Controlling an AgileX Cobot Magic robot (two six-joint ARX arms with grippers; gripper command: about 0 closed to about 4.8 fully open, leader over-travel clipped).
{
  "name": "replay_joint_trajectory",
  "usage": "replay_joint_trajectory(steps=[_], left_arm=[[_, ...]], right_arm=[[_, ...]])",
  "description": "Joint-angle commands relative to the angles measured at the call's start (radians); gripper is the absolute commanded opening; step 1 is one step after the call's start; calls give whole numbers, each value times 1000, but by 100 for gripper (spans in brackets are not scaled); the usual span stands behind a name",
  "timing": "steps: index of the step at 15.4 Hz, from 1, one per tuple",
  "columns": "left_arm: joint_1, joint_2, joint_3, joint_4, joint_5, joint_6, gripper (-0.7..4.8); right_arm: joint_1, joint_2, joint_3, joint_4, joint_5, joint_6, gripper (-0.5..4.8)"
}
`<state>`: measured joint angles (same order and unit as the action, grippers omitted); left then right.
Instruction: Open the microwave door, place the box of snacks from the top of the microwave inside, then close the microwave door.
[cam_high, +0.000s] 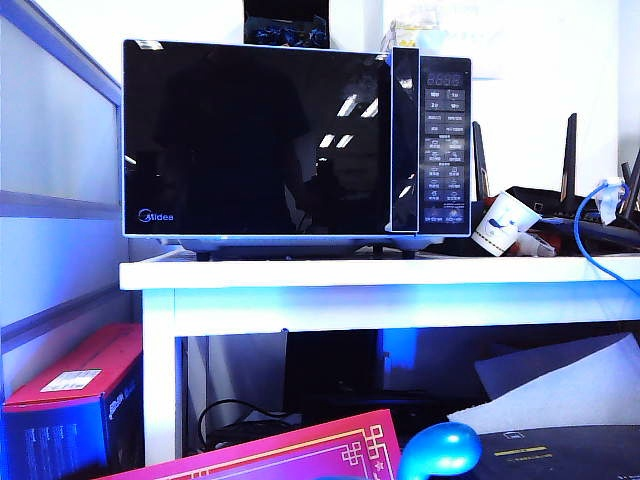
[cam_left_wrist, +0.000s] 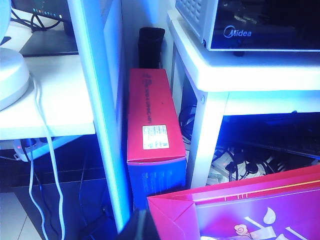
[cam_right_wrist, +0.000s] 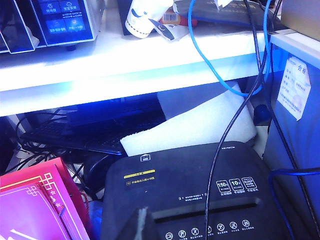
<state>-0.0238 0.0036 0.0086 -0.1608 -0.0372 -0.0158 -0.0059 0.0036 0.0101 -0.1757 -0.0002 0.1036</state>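
You have both pincers low, below the worktop (cam_high: 380, 272), and little of either shows. The left pincer (cam_left_wrist: 142, 227) is only a dark sliver cut off by the edge of its wrist view, so you cannot tell how far open it is or whether it holds anything. The right pincer (cam_right_wrist: 139, 225) is likewise a dark tip with a pale strip, mostly out of frame; its jaws are closed and nothing can be seen between them. The microwave (cam_high: 445, 150) stands on the worktop, above and ahead of both pincers and well apart from them, with its door (cam_high: 255, 135) flat against the front. The glass is so dark and full of reflections that you cannot see inside. The snack box (cam_high: 415, 35) sits on top of the microwave, over the button panel, higher than either pincer; it is washed out against the bright wall and its print cannot be read. Beside it, a black box (cam_high: 285, 25) is cut off by the frame. Just ahead of the left pincer, a red carton (cam_left_wrist: 152, 120) is wedged between a partition and the worktop's leg. The right pincer hangs just above a black shredder (cam_right_wrist: 190, 185), with a tipped paper cup (cam_right_wrist: 142, 20) up on the worktop beyond it.
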Motion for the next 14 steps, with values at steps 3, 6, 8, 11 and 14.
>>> replay_joint_trajectory(steps=[3, 6, 8, 11, 14], left_arm=[[3, -3, -2, -9, -1, 4, -5], [3, -3, -2, -9, -9, 3, -6], [3, -3, 19, 39, -13, -81, -6], [3, 4, 136, 52, -104, -135, -6], [3, 157, 337, 156, -163, -80, -6]], right_arm=[[1, -1, -8, 7, 1, -2, -6], [1, -1, -8, 11, 1, 1, -6], [1, -1, 1, 84, 35, 50, -6], [1, 4, 119, 84, 73, 50, -5], [0, 105, 307, 103, 167, 18, -5]])
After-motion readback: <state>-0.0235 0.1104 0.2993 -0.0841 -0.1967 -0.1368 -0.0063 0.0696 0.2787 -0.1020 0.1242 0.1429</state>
